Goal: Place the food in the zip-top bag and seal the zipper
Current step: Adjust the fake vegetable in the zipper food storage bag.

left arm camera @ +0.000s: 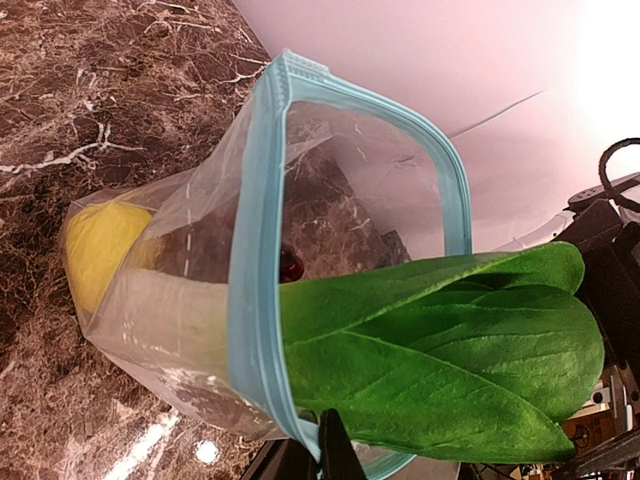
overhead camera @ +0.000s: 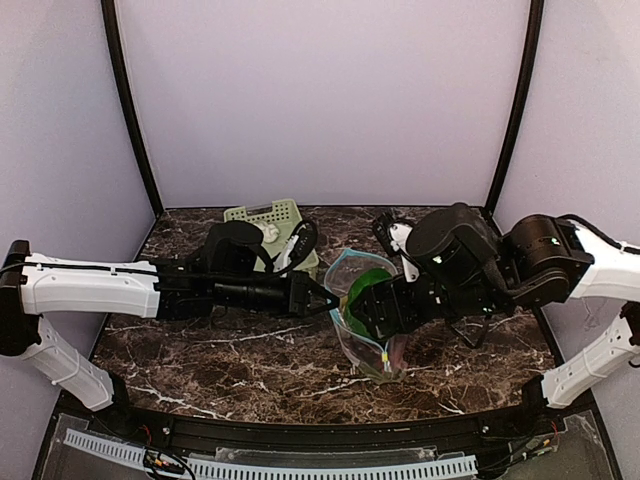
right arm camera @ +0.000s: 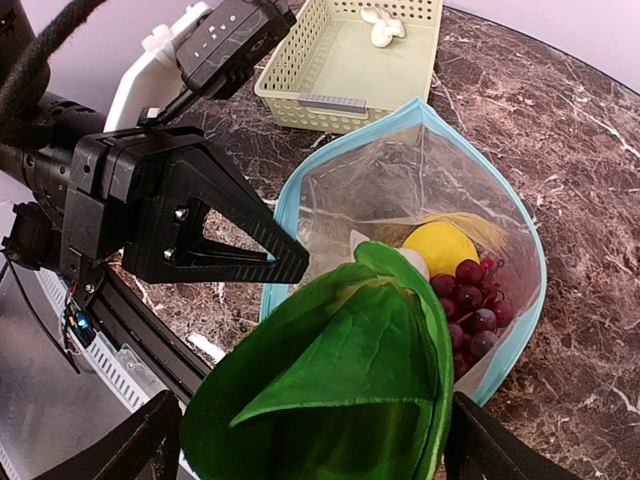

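Right jaws clamp bok choy point(right arm camera: 340, 400) half inside zip-top bag point(right arm camera: 400, 190), left jaws pinch its rim; leaf may snag zipper point(left arm camera: 250, 300) and yank rim loose.

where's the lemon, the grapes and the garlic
lemon point(right arm camera: 440, 250): right wrist view, middle of its yellow skin
grapes point(right arm camera: 472, 305): right wrist view, centre of the cluster
garlic point(right arm camera: 384, 27): right wrist view, middle of the white piece

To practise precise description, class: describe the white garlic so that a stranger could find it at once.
On the dark marble table, find the pale green slotted basket at the far edge, left of centre. The garlic lies alone inside it: small, white and lobed, apart from the lemon and grapes in the clear bag.
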Robot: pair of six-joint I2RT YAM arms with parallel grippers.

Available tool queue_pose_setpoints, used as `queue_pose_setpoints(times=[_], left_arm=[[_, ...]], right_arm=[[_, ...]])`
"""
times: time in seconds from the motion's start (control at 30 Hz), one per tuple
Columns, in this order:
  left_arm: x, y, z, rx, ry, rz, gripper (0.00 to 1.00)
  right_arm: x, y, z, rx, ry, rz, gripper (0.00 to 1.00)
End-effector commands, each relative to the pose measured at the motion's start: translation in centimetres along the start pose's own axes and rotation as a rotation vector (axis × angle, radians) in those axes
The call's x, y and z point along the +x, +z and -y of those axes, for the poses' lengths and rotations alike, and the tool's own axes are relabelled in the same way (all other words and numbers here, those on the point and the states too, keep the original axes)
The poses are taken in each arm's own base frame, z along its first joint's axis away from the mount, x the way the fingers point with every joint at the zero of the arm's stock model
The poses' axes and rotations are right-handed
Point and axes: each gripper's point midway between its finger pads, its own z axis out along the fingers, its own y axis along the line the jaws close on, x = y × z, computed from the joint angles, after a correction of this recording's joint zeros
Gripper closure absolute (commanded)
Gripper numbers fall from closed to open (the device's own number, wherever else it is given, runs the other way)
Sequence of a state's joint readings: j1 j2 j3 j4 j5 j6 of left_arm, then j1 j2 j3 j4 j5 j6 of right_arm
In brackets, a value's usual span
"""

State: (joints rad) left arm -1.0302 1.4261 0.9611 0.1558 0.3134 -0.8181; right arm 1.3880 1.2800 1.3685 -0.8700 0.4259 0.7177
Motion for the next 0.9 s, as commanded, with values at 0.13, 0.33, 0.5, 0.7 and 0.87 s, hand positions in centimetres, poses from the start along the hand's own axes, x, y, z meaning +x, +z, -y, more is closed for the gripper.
queue_pose_setpoints(times=[0.13, 0.33, 0.5, 0.7, 0.87], left_arm=[[-1.9, -1.4, 2.9, 0.064, 0.047, 0.054, 0.99], [-2.0, -1.6, 3.3, 0.075, 0.067, 0.054, 0.99], [-1.5, -1.5, 3.8, 0.105, 0.099, 0.025, 0.99], [-1.4, -1.2, 4.6, 0.145, 0.115, 0.003, 0.99], [-2.1, -1.1, 6.3, 0.208, 0.138, 0.006, 0.99]], right_arm=[[0.2, 1.6, -0.5, 0.056, -0.022, -0.016, 0.13], [1.0, 2.4, 0.6, 0.134, -0.013, -0.037, 0.19], [-0.4, 1.7, 1.1, 0.158, 0.005, 0.020, 0.77], [-3.3, 1.1, 0.4, 0.175, -0.050, 0.092, 1.00], [-3.2, 3.7, 1.0, 0.207, -0.062, 0.036, 1.00]])
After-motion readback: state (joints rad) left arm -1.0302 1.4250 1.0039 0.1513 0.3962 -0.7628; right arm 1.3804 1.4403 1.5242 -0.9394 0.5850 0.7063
